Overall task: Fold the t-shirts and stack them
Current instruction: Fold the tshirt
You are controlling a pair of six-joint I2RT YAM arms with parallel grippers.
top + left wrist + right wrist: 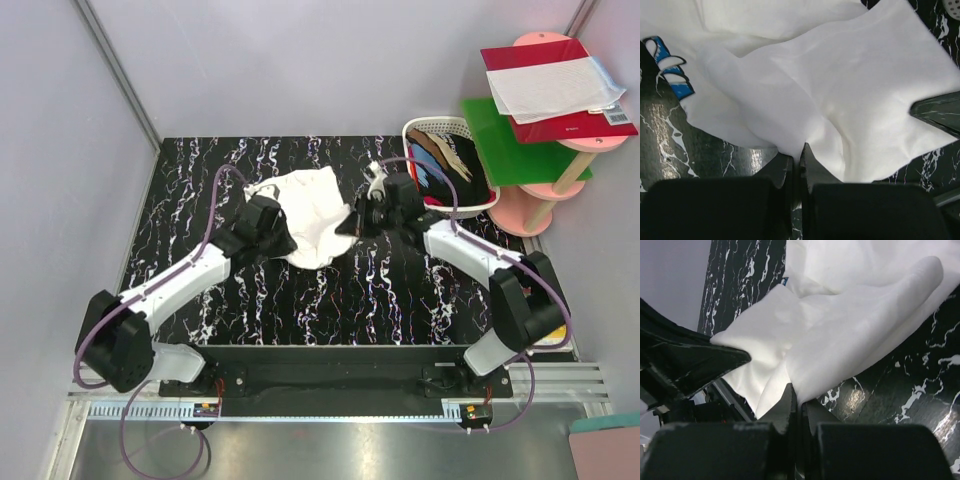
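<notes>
My left gripper (pixel 796 154) and right gripper (pixel 796 392) each pinch the white t-shirt (pixel 310 205); I should draw them apart evenly, keeping the cloth taut before folding.

Black counter (pixel 330 290), glossy, with white marble veining. A crumpled white cloth t-shirt (pixel 310 215) lies mid-counter, nearer the far edge than the near one. A white plastic slotted basket (pixel 440 121) sits at the far right corner.
</notes>
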